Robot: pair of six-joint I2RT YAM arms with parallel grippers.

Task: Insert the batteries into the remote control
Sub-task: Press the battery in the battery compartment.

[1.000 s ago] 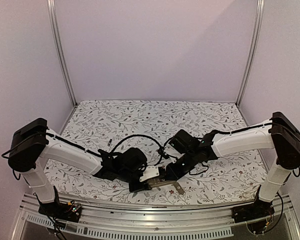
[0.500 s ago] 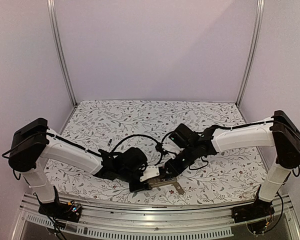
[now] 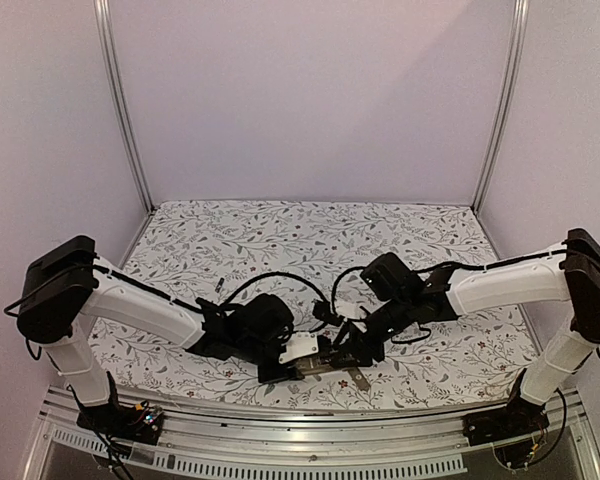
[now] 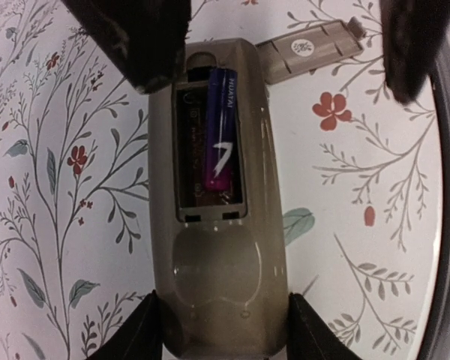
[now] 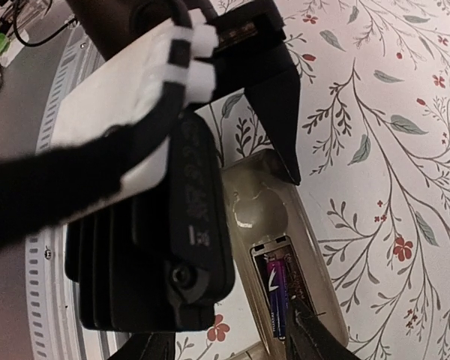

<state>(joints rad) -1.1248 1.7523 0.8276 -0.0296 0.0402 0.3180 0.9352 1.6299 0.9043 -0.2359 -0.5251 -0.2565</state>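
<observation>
The remote control [image 4: 221, 255] lay back-up at centre frame on the floral table [image 4: 360, 225], its lower end clamped by the left gripper [image 4: 223, 341]. Its open recess [image 4: 189, 150] held one purple-blue battery [image 4: 219, 127] on the right side. At the top, the right gripper [image 4: 276, 75] stood spread, grasping nothing. The grey cover [image 4: 307, 52] lay at upper right.

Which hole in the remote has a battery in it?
The slot nearer the loose grey cover: a purple-blue battery lies in it. The other slot of the remote control is empty.
</observation>
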